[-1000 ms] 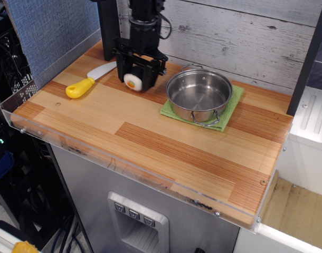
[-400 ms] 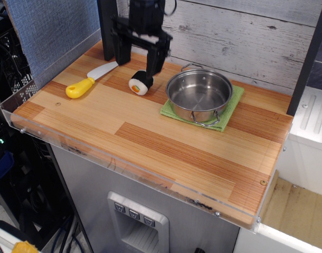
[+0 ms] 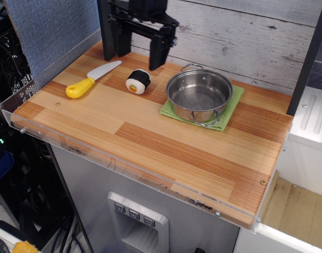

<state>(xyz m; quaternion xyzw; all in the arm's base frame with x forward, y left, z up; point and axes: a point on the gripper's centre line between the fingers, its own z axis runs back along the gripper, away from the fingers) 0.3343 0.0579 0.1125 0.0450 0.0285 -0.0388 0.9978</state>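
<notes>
Sushi roll lies on the wooden tabletop, near the steel pot, to its left. End effector hangs above the roll, fingers spread, not touching it. Yellow-handled toy knife lies farther left of the pot; green cloth sits under the pot.

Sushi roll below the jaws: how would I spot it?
On the wooden counter, look between the yellow-handled knife and the steel pot. The sushi roll lies there: the only small white cylinder, black-banded with an orange centre.

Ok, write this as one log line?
gripper open above sushi roll | roll free on table | knife beside it | pot on green cloth
</notes>
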